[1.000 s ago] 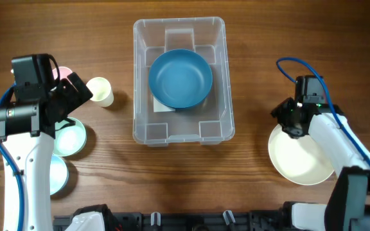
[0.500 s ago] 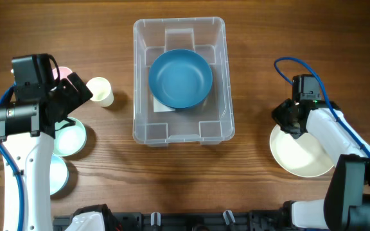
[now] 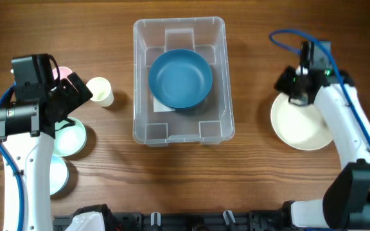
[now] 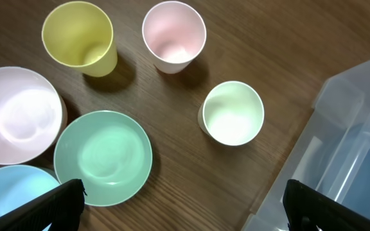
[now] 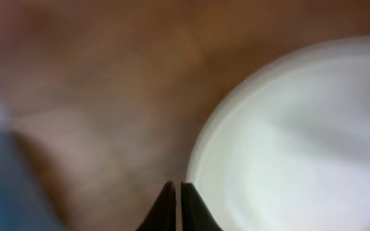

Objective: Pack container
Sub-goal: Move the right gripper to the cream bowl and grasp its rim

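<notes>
The container, a large clear bin, stands at the table's middle with a dark blue bowl inside; its corner shows in the left wrist view. My right gripper is shut and empty at the rim of a white bowl to the right of the bin. The right wrist view is blurred, with the closed gripper at the white bowl's edge. My left gripper hangs open and empty above the cups and bowls left of the bin.
Left of the bin stand a pale green cup, a pink cup and a yellow cup. A pink bowl, a green bowl and a light blue bowl lie beside them.
My right gripper has closed empty at the white bowl's rim and moved toward the table's far side, and the bowl has shifted with it. The left arm has not moved.
</notes>
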`<state>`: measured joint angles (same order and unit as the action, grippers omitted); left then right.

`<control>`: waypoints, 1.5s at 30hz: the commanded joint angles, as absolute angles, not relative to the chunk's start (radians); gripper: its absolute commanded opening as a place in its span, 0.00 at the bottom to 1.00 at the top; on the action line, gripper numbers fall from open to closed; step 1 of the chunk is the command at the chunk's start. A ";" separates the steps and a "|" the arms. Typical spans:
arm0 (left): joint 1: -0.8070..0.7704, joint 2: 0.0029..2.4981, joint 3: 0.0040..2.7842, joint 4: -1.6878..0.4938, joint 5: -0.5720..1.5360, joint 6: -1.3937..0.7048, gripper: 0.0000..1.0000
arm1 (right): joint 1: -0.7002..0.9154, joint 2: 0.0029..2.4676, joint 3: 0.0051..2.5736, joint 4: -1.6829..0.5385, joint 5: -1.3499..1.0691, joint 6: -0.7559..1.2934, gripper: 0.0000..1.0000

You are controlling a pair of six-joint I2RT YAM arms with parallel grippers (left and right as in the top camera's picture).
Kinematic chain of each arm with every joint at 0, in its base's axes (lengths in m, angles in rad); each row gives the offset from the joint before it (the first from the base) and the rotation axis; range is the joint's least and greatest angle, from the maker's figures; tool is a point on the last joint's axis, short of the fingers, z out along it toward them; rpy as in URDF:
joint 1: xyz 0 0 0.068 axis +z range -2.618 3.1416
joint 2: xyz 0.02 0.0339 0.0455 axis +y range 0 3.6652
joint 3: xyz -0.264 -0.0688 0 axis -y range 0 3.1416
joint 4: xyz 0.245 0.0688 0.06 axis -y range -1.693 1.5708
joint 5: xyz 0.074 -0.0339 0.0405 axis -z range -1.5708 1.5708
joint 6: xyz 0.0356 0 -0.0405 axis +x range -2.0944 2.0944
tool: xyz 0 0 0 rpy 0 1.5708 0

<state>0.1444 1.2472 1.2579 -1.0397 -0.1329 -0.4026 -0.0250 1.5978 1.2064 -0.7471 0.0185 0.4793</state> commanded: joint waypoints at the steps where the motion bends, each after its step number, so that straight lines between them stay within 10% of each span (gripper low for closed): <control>1: 0.149 1.251 1.272 -1.037 -0.132 -0.413 1.00 | 0.054 1.576 1.410 -0.814 -0.002 0.241 0.04; 9: 0.149 1.251 1.272 -1.037 -0.132 -0.412 1.00 | 0.179 1.588 1.561 -0.915 0.101 0.319 0.06; 15: 0.149 1.251 1.272 -1.037 -0.132 -0.412 1.00 | 0.134 1.646 1.491 -1.030 0.236 0.487 0.38; 22: 0.149 1.251 1.272 -1.037 -0.132 -0.412 1.00 | 0.094 1.749 1.311 -0.955 0.216 0.568 0.43; 34: 0.149 1.251 1.272 -1.037 -0.132 -0.412 1.00 | 0.091 1.957 1.251 -0.875 0.202 0.580 0.41; 45: 0.149 1.251 1.272 -1.037 -0.132 -0.412 1.00 | 0.091 1.965 1.253 -0.867 0.202 0.579 0.04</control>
<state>0.1444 1.2472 1.2579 -1.0397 -0.1333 -0.4026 0.0944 1.9560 1.2591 -0.8776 0.2359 0.5674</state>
